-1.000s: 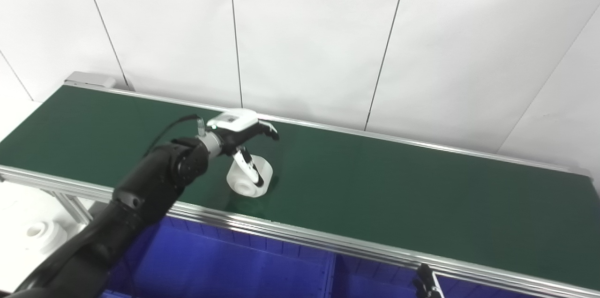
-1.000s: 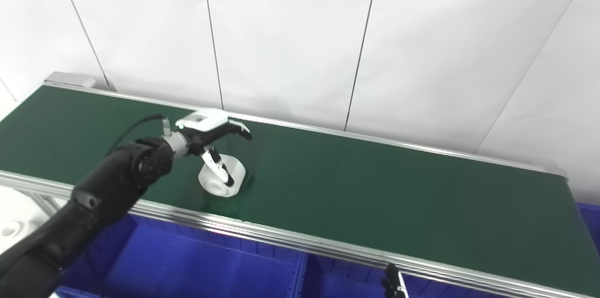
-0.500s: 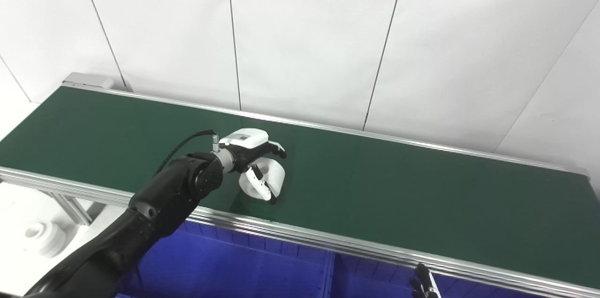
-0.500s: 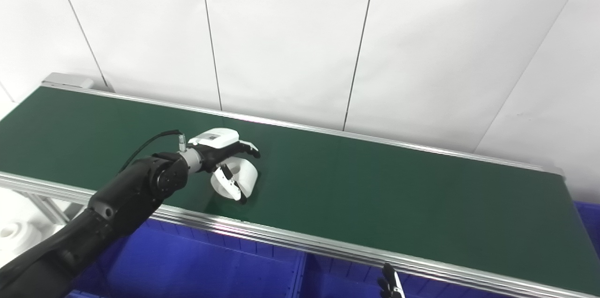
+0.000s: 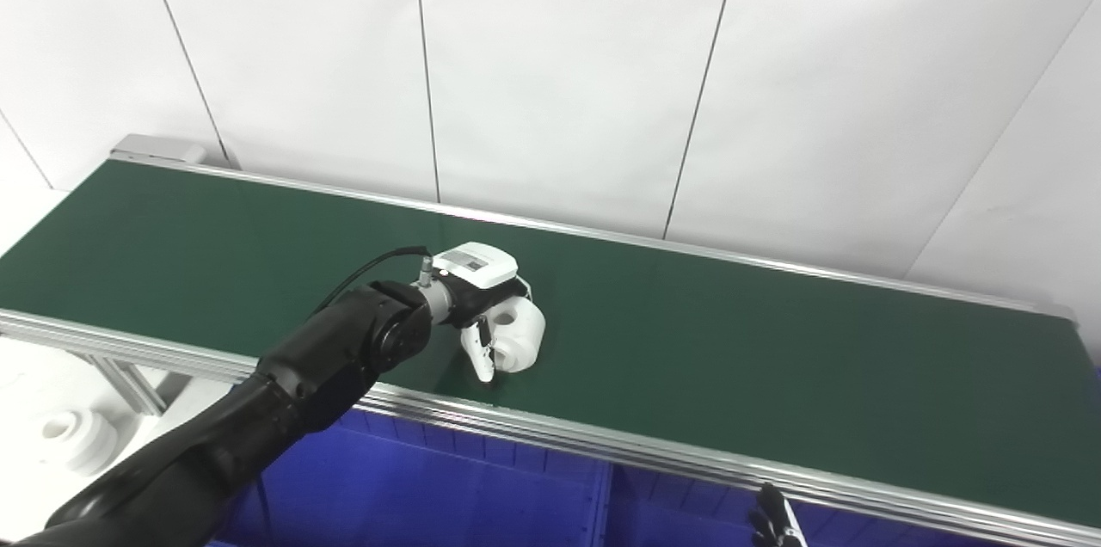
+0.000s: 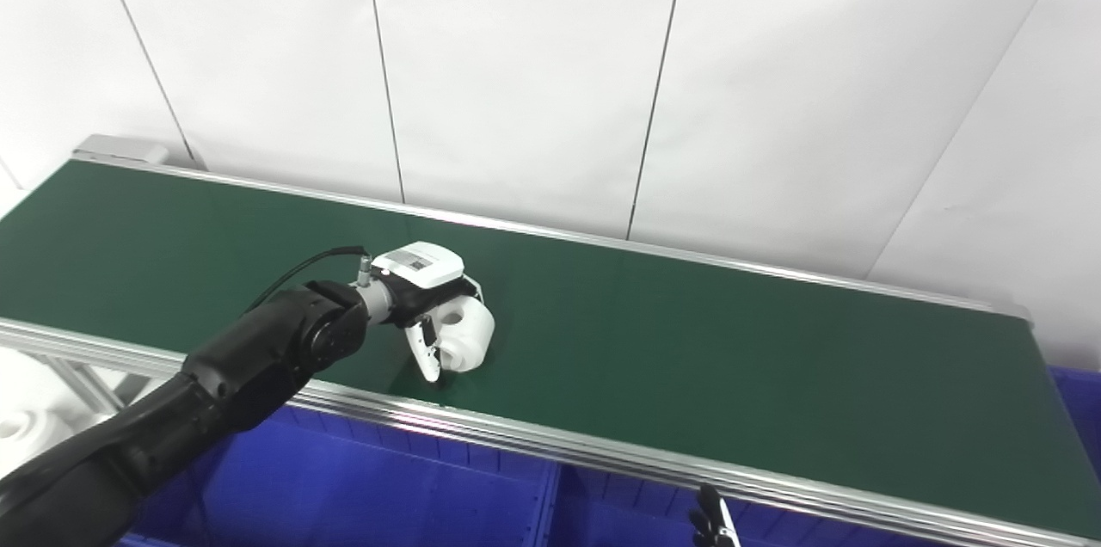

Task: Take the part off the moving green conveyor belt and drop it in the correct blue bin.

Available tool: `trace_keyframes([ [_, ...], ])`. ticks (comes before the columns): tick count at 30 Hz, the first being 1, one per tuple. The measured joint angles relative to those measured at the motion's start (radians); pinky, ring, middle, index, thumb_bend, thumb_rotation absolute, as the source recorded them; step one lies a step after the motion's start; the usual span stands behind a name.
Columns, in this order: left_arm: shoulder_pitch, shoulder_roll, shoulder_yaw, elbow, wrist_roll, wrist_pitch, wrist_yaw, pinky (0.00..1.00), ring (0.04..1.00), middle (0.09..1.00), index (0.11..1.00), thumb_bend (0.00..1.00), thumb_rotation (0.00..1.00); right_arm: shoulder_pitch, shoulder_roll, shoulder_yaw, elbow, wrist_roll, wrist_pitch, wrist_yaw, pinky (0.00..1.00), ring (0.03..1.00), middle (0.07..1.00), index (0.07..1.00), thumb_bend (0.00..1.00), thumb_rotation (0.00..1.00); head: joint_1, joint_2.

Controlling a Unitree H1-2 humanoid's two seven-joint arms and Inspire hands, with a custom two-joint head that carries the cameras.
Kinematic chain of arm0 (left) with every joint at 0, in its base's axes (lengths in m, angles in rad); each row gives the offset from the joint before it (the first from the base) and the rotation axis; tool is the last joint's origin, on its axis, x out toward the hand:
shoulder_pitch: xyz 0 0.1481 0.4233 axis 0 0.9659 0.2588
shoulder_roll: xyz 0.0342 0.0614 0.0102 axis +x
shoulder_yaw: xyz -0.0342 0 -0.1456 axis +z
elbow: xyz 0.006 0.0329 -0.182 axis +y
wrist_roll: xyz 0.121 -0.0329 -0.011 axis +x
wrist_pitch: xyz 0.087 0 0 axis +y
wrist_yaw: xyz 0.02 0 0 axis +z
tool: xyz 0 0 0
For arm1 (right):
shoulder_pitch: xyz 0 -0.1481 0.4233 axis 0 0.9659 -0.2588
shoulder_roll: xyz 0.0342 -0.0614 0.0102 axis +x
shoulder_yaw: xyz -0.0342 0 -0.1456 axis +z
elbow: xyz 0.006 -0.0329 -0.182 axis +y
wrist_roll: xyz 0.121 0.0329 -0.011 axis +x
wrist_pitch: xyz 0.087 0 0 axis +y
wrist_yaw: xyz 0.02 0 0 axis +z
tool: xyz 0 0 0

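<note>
Left eye view, part: the white round part (image 5: 519,337) with a hole in its face lies on the green conveyor belt (image 5: 731,358), near the belt's front edge and left of its middle.
Contact: my left hand (image 5: 478,296) is wrapped over the part from the left and above; my fingers (image 5: 479,351) curl down across its near face, one white fingertip reaching the belt just in front of it.
Left hand state: closing around the part, with the part's lower side touching the belt surface.
Left arm: my black forearm (image 5: 344,351) comes in from the bottom left corner, crosses the belt's front rail (image 5: 602,442) and ends at the white-backed hand.
Right hand: only the dark fingertips of my right hand (image 5: 774,524) show at the bottom edge, right of centre, below the front rail; I cannot tell whether they are spread or closed.
Blue bin: the blue bin (image 5: 413,495) sits below the belt's front edge, directly under my left arm, and a 2nd blue compartment (image 5: 679,517) lies to its right past a divider.
Belt surroundings: a white panelled wall (image 5: 559,57) rises behind the belt's back edge.
Off the belt: another white ring-shaped part (image 5: 76,435) rests on the pale surface beyond the belt's left front corner.
</note>
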Motion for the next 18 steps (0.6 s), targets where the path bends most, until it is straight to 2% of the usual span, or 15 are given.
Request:
trace_keyframes([
  [1, 0.002, -0.009, 0.019, 0.018, -0.025, -0.010, 0.021, 0.43, 0.488, 0.538, 0.479, 0.53, 0.04, 0.000, 0.000, 0.000, -0.001, -0.001, 0.000, 0.000, 0.95, 0.961, 0.985, 0.990, 0.84, 0.97, 0.000, 0.000],
  [4, 0.032, -0.043, 0.090, 0.036, -0.107, -0.026, 0.088, 0.37, 0.437, 0.498, 0.483, 0.53, 0.01, 0.001, 0.000, 0.000, -0.003, -0.001, 0.000, 0.000, 0.95, 0.960, 0.983, 0.987, 0.84, 0.96, -0.003, 0.003],
  [7, 0.080, -0.106, 0.164, 0.040, -0.201, -0.029, 0.143, 0.36, 0.435, 0.514, 0.472, 0.52, 0.00, 0.002, -0.001, 0.000, -0.004, -0.001, 0.000, 0.000, 0.94, 0.958, 0.981, 0.986, 0.85, 0.96, -0.006, 0.008],
  [9, 0.108, -0.146, 0.191, 0.032, -0.249, -0.028, 0.171, 0.37, 0.443, 0.518, 0.469, 0.52, 0.00, 0.002, -0.001, 0.000, -0.007, -0.001, 0.000, 0.004, 0.94, 0.957, 0.979, 0.985, 0.85, 0.96, -0.006, 0.008],
  [11, 0.123, -0.169, 0.195, 0.023, -0.268, -0.029, 0.186, 0.39, 0.461, 0.525, 0.465, 0.52, 0.00, 0.002, 0.000, 0.001, -0.009, -0.001, 0.000, 0.006, 0.93, 0.956, 0.978, 0.985, 0.85, 0.96, -0.006, 0.008],
  [15, 0.144, -0.176, 0.179, -0.015, -0.272, -0.027, 0.183, 0.42, 0.484, 0.533, 0.459, 0.52, 0.00, 0.004, 0.000, 0.001, -0.010, 0.003, 0.000, 0.012, 0.93, 0.956, 0.975, 0.983, 0.84, 0.95, 0.000, 0.015],
  [18, 0.166, -0.176, 0.158, -0.062, -0.263, -0.025, 0.169, 0.37, 0.445, 0.514, 0.471, 0.52, 0.00, 0.007, 0.000, 0.001, -0.010, 0.010, 0.000, 0.013, 0.93, 0.954, 0.975, 0.981, 0.84, 0.95, 0.002, 0.020],
])
